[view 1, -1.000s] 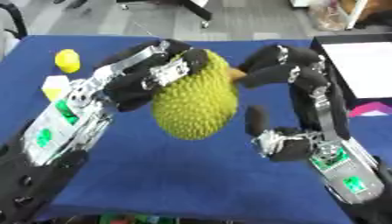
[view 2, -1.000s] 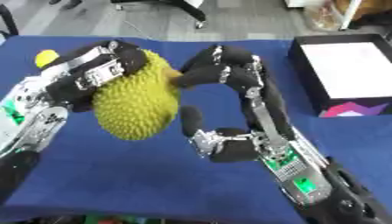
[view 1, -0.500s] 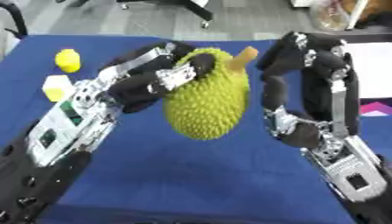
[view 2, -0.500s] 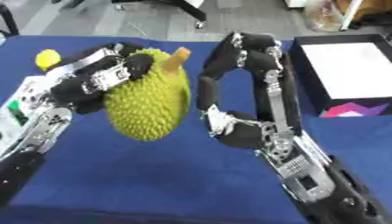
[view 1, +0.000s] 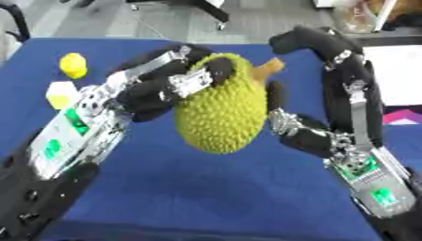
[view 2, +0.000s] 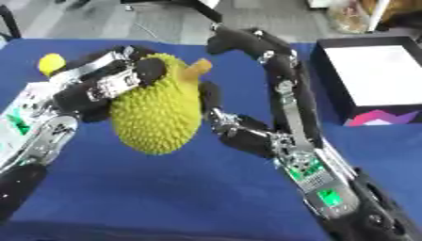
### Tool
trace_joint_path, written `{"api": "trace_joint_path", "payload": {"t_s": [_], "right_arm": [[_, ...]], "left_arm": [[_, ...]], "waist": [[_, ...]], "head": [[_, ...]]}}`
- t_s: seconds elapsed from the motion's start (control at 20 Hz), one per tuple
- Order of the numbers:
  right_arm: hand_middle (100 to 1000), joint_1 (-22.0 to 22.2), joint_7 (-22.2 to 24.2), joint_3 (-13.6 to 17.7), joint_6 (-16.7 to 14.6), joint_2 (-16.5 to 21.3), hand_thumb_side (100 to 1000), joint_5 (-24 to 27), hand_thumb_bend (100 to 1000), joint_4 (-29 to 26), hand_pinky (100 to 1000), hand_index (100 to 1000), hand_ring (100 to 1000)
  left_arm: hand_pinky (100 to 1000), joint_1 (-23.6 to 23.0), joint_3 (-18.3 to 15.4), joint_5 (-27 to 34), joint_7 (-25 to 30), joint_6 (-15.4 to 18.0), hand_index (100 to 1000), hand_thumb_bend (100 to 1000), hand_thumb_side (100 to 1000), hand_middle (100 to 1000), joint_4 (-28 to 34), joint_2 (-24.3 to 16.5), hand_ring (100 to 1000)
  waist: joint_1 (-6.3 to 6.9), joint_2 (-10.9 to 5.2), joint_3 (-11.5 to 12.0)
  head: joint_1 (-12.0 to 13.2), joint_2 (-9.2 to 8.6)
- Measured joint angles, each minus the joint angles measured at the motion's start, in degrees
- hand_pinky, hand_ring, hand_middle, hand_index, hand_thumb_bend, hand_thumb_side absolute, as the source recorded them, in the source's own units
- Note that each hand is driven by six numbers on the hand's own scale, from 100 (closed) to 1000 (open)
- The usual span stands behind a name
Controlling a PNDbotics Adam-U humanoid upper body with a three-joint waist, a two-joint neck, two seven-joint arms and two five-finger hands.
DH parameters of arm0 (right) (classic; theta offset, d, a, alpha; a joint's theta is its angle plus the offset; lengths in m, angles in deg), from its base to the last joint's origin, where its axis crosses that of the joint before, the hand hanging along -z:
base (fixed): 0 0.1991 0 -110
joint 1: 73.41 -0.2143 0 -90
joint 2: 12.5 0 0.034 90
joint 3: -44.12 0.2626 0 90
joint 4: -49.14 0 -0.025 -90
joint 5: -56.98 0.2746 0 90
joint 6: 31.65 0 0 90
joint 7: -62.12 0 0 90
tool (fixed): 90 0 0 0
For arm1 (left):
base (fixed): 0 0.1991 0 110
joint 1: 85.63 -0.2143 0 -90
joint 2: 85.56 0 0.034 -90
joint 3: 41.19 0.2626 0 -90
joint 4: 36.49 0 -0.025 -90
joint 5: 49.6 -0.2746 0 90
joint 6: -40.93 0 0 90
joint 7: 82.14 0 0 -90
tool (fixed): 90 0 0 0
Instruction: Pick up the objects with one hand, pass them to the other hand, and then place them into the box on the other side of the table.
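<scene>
Mid-handover: the durian (view 1: 221, 113) was held off the tabletop (view 1: 206, 197), over its middle, with the left hand (view 1: 169, 84) curled round its upper left side. The right hand (view 2: 247, 70) was arched around its right side, fingers bent over the stem (view 2: 196, 69) and thumb at the upper right flank; I couldn't tell whether the right hand actually touched the skin or only cupped near it. The box (view 2: 371, 77) sat near the far right edge, well apart from the fruit. A yellow fruit (view 1: 72, 65) and a pale block (view 1: 59, 93) lay near the far left edge. Risks, as I judged them: the fruit is big, spiky and bottom-heavy below the left grip, so if the left hand let go before the right had a real hold it would likely drop or roll out sideways. Fingers landing on the stem alone could let it swing or tip. Carrying it to the box, the hanging lower end could clip the box wall. Versus half a second earlier: the right hand had come closer and higher round the fruit, its thumb now at the flank; the left grip looked unchanged and the fruit hung in about the same spot.
</scene>
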Motion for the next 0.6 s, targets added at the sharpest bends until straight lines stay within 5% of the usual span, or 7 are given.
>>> {"api": "trace_joint_path", "payload": {"t_s": [0.6], "right_arm": [[864, 0.67, 8.9, 1.06, -9.43, -0.52, 100, -10.56, 239, 0.0, 894, 986, 872]], "left_arm": [[162, 0.65, 0.04, -0.49, 0.18, -1.24, 491, 100, 506, 143, 0.65, -2.28, 100]], "waist": [[0.0, -0.02, -0.18]], "head": [[0.37, 0.0]]}}
